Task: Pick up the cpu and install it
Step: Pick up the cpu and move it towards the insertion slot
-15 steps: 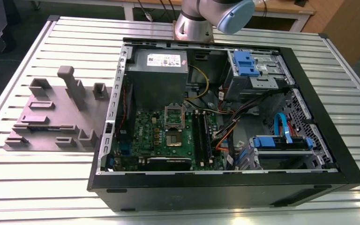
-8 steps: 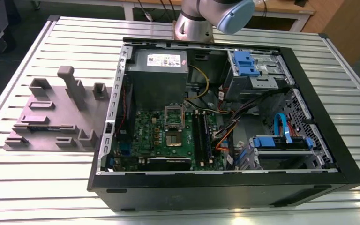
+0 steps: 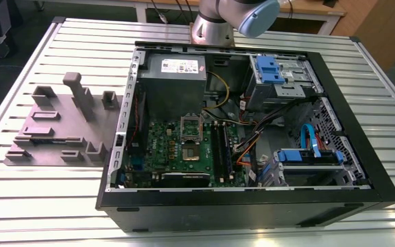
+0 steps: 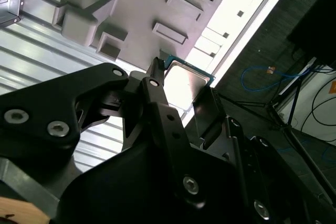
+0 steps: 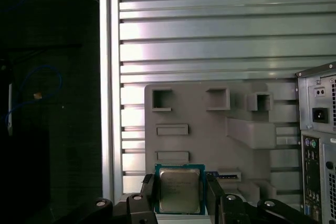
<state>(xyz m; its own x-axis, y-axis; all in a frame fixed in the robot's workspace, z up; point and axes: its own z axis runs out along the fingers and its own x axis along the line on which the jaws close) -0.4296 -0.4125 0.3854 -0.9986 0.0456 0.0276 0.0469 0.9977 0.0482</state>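
First wrist view: cpu (image 5: pixel 179 190), metal top toward the camera, clamped by two opposite edges between the gripper (image 5: pixel 181 195) fingers (image 5: pixel 149 191); its other two edges stand free. I see it held over the grey tray (image 5: pixel 252 132). Exterior view: tray at nine o'clock of the open computer case (image 3: pixel 252 208), with slatted table (image 3: pixel 47 206) showing around both. Socket (image 3: pixel 191 135) mid-board, memory slots (image 3: pixel 219 146) just beside at three o'clock, cables (image 3: pixel 252 141) beyond. Arm (image 3: pixel 235 15) at the case's twelve o'clock.
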